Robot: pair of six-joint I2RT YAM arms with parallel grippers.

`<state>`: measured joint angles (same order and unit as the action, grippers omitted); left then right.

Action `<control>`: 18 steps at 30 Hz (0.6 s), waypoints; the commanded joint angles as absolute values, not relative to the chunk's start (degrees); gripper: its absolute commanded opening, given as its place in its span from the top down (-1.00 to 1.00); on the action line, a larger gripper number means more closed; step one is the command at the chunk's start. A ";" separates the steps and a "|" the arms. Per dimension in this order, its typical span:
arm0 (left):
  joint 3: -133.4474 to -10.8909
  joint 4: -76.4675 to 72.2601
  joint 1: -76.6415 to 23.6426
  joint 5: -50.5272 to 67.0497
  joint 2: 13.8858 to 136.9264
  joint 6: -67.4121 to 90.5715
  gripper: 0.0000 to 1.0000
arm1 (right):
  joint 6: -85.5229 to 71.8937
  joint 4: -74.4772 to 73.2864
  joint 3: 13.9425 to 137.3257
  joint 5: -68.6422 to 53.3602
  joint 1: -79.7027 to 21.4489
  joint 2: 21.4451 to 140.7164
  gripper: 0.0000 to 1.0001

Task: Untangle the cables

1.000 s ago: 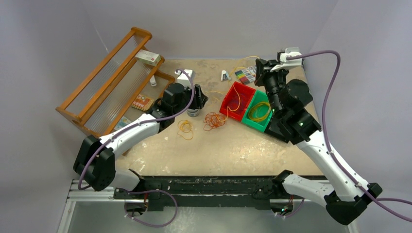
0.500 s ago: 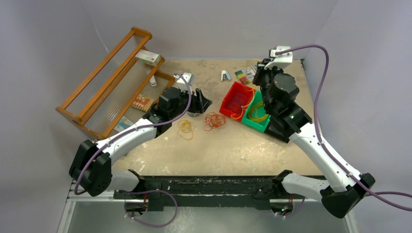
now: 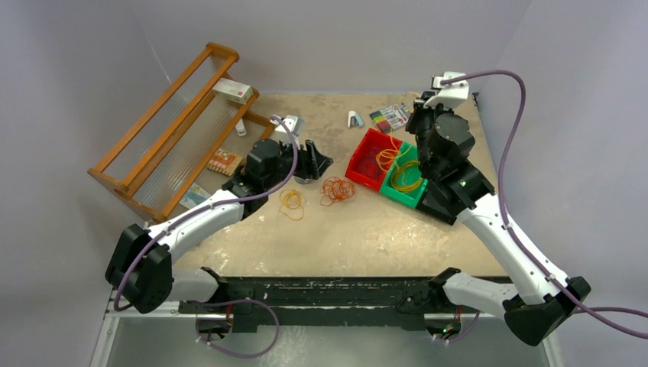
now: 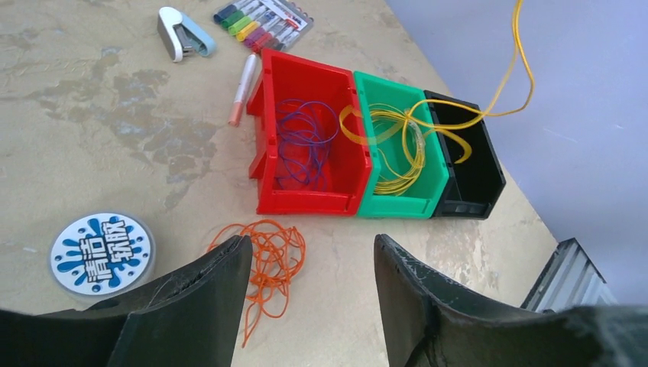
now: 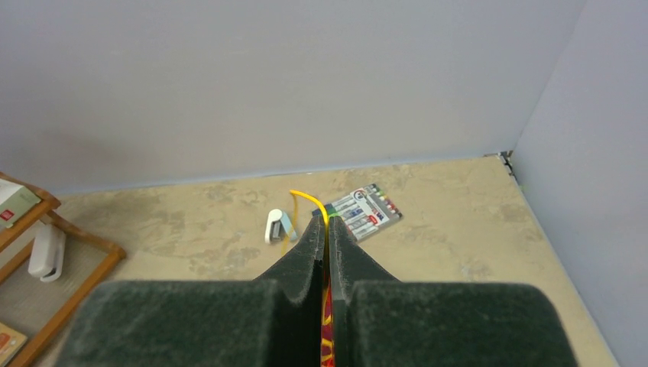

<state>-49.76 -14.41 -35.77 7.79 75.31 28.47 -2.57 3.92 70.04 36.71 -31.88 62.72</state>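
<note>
A tangle of orange cables [image 3: 336, 189] lies on the table mid-way; it also shows in the left wrist view [image 4: 264, 267]. A small yellow loop bundle [image 3: 291, 200] lies left of it. My left gripper [image 3: 315, 160] is open and empty, hovering well above the table, behind and left of the orange tangle. My right gripper [image 3: 418, 121] is shut on a yellow cable [image 5: 306, 196] and holds it up [image 5: 327, 218]; the strand [image 4: 520, 61] hangs down into the green bin [image 4: 439, 195] and over the red bin's edge. Purple strands [image 4: 302, 145] lie in the red bin [image 4: 306, 202].
A black bin [image 4: 489, 183] adjoins the green one. A stapler [image 3: 354, 118], a marker pack [image 3: 387, 118] and a pen [image 4: 244, 88] lie behind the bins. A round printed lid [image 4: 102, 252] sits left of the tangle. A wooden rack [image 3: 176, 130] stands at far left.
My right gripper has lowered slightly behind the bins, drawing the yellow cable over them. My left gripper has hardly moved.
</note>
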 commanded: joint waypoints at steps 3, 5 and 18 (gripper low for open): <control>-50.70 -13.06 -35.86 2.95 74.57 29.02 -0.16 | -2.67 4.26 71.65 37.85 -29.92 59.79 1.00; -50.78 -11.83 -35.84 0.94 74.64 28.78 -0.15 | -2.81 4.11 71.92 36.97 -29.33 59.53 1.00; -50.68 -8.11 -35.78 -6.36 74.98 29.00 -0.15 | -1.58 4.22 72.95 34.87 -25.29 59.01 1.00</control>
